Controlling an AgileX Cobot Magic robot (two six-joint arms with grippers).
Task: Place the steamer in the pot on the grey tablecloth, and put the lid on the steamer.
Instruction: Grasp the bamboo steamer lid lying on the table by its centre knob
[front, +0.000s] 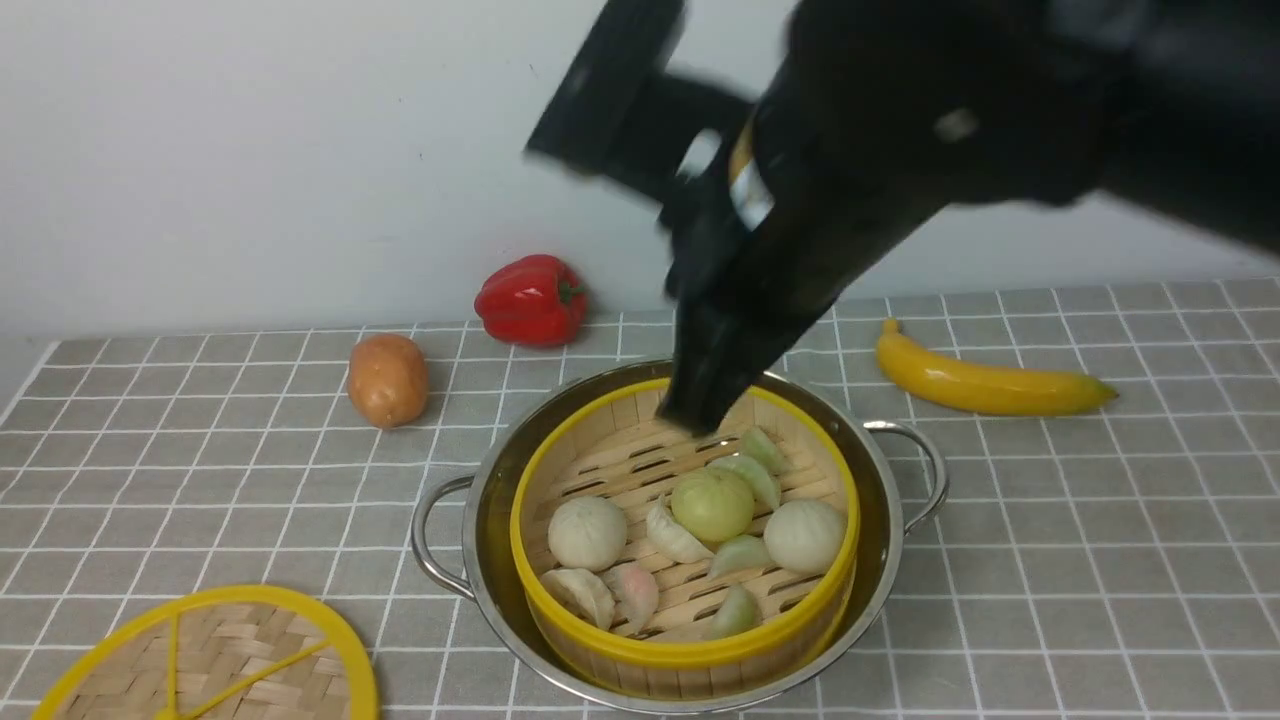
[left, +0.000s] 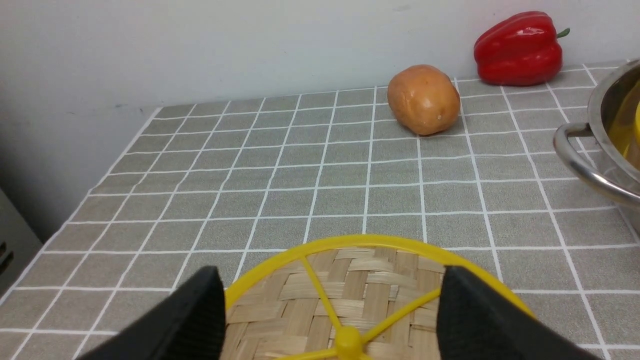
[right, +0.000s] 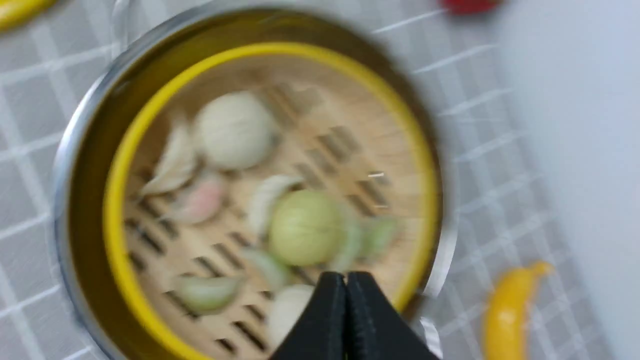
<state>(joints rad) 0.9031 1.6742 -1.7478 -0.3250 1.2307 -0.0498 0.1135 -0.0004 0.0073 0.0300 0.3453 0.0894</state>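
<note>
Front: we find the steamer (front: 690, 652) seated inside the pot (front: 492, 530), mid-table toward the near edge on the grey tablecloth (front: 1050, 560). The lid (front: 250, 650) lies flat at the near left corner. The right hand (front: 695, 410) hangs over the steamer's far rim.
Left wrist: left hand (left: 330, 272) spread wide above the lid, gripping nothing.
Right wrist: we note the right hand's fingers (right: 327, 310) pressed together, empty.

right gripper (right: 346, 280): jaws pressed together, empty, over far rim | steamer (right: 114, 200): seated inside pot (right: 80, 210), buns and dumplings (right: 235, 130) on slats | banana (right: 507, 312): on grey tablecloth (right: 30, 125), beside pot | view blurred
</note>
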